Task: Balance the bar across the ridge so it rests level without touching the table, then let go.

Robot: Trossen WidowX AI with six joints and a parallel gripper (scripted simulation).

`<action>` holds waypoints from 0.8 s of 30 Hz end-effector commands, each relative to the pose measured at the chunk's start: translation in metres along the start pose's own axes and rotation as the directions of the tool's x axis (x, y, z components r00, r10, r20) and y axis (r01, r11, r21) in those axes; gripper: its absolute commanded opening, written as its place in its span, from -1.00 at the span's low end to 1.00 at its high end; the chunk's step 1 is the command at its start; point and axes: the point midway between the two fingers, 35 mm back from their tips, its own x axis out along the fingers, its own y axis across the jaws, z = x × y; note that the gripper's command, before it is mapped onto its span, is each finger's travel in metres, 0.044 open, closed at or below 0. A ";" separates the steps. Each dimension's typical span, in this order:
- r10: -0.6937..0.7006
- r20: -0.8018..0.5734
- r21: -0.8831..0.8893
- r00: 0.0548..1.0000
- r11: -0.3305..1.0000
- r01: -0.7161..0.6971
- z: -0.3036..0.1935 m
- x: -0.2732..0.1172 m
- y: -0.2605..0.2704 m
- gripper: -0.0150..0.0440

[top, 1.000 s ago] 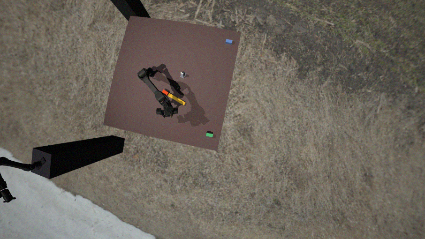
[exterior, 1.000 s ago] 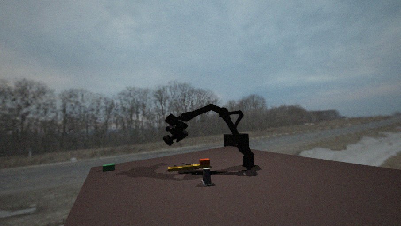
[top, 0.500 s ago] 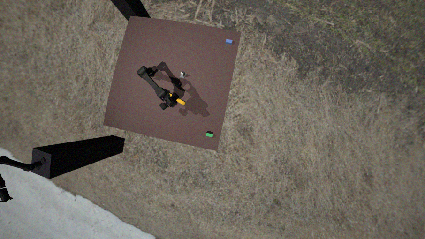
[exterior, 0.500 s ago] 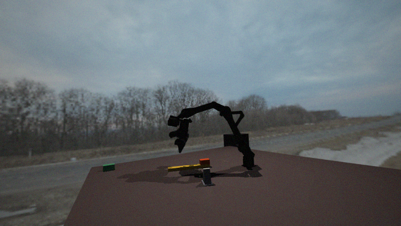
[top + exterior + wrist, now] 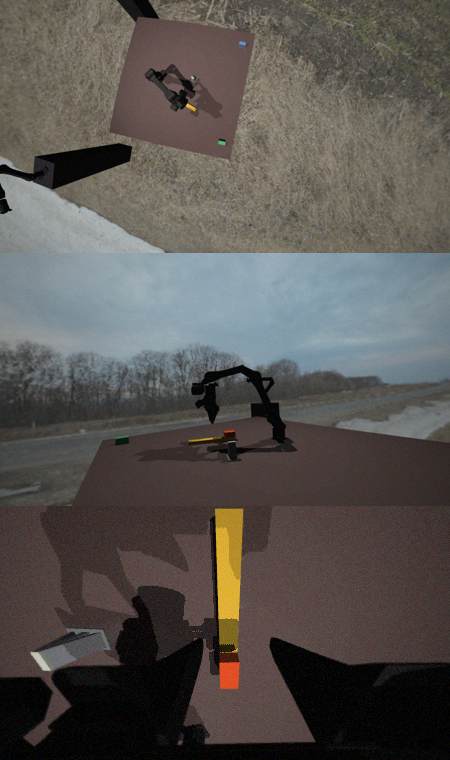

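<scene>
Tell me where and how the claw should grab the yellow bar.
Probably across its narrow width, from above, near the red block: the yellow bar lies long and flat, and that block likely shifts its weight that way.

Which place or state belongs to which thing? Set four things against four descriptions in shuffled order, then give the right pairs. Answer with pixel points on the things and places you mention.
1. yellow bar [image 5: 190, 107] [image 5: 204, 440] [image 5: 228, 581]
2. red-orange block [image 5: 229, 433] [image 5: 229, 675]
3. green block [image 5: 221, 142] [image 5: 121, 440]
4. gripper [image 5: 212, 422] [image 5: 236, 642]

A. near a table corner, away from the bar
B. open above the table, holding nothing
C. on top of the bar at one end
D. lying on the table, off the grey ridge [image 5: 193, 79] [image 5: 232, 451] [image 5: 70, 648]

Pairs: 1-D, 2-C, 3-A, 4-B
</scene>
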 end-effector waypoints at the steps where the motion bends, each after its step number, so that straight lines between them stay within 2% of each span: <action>1: 0.010 -0.002 -0.010 1.000 1.000 -0.011 0.000 0.009 0.002 0.58; 11: 0.011 -0.003 -0.010 1.000 1.000 -0.011 -0.001 0.071 0.003 0.58; 24: 0.011 -0.003 -0.010 1.000 1.000 -0.011 -0.001 0.084 0.003 0.58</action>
